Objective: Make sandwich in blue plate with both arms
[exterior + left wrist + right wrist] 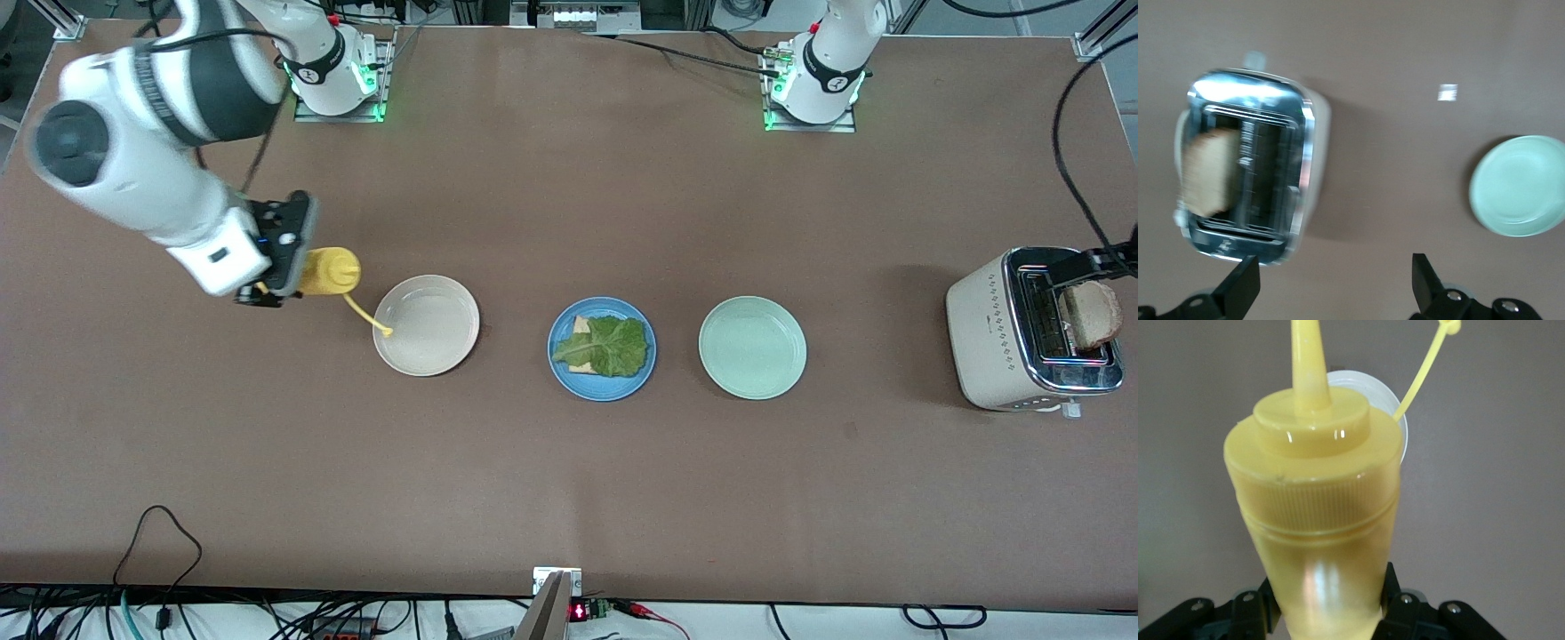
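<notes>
Lettuce (605,347) covered a bread slice (581,326) on the blue plate (560,369), midway between a cream plate (427,356) and a green plate (752,348) on the worktop (569,489). The right hand (267,289) pinched a yellow squeeze bottle (329,271) beside the cream plate. The left hand (1331,287), fingers spread, hung over the toaster (987,338), where another bread slice (1092,313) stood. Only the right wrist view showed the bottle's nozzle (1306,360).

Brown table (569,196); blue plate (562,364); green lettuce (609,347); cream-white plate (427,324); pale green plate (752,348); yellow squeeze bottle (331,271); cream, chrome-topped toaster (987,329) with dotted side.
</notes>
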Controlling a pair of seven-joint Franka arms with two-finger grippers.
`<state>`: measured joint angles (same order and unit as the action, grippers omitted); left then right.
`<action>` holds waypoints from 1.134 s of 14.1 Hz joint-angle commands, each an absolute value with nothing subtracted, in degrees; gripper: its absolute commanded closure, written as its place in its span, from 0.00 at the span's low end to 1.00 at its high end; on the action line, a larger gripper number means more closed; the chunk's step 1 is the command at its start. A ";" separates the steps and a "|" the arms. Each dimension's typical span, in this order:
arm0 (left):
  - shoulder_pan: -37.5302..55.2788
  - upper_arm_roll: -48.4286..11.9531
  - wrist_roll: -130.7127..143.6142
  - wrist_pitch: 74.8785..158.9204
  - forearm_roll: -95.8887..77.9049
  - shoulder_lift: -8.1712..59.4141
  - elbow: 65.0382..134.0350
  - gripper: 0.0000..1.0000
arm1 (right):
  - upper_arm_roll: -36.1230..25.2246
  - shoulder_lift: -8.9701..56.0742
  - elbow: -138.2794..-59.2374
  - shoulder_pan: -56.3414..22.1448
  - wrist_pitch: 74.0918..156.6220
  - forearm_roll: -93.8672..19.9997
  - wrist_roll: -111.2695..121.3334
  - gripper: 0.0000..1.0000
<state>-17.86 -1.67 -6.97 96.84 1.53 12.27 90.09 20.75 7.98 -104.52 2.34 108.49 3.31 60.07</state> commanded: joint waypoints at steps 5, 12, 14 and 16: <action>-28.03 -2.29 -19.07 96.06 2.20 23.55 82.00 0.00 | 20.57 14.31 -104.85 -15.10 110.38 17.82 34.57 1.00; -29.09 -2.29 -24.87 98.35 3.08 26.45 82.62 0.00 | 20.39 24.07 -102.58 -22.58 113.28 26.45 24.43 1.00; -29.27 -2.20 -25.57 98.44 3.08 27.42 82.62 0.00 | 19.61 26.09 -100.73 -24.07 113.38 26.46 24.09 1.00; -29.44 -2.29 -27.15 99.05 3.08 28.39 82.44 0.00 | 18.72 28.38 -98.10 -25.92 113.29 26.46 22.77 1.00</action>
